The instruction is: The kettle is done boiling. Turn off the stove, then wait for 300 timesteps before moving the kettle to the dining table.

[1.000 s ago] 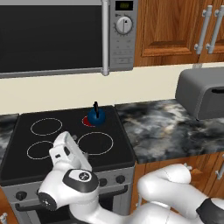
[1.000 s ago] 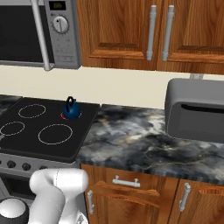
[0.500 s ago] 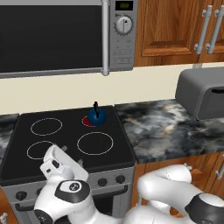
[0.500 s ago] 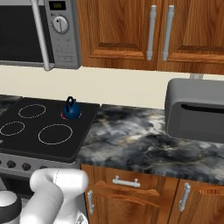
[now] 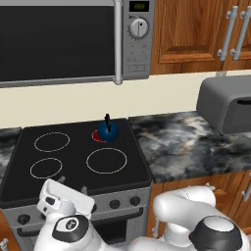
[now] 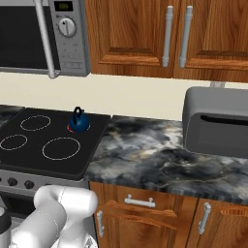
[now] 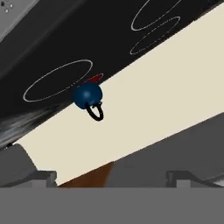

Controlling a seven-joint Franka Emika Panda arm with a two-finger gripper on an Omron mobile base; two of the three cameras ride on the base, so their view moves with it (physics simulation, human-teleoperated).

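The small dark-blue kettle stands on the back right burner of the black stove, and a red glow shows under it. In the hand view, which is rolled over, the kettle hangs near the middle with red beside it. My gripper is low over the stove's front edge, well short of the kettle, open and holding nothing. Dark knobs line the steel front just below the hand. The dining table is out of view.
A steel microwave hangs above the stove. A marbled counter runs to the right, with a grey box-shaped appliance at its far end. Wood cabinets hang above and stand below the counter.
My arm has sunk, and the hand has come down and back to the stove's front edge. The kettle has stayed put and the jaws are still wide apart.
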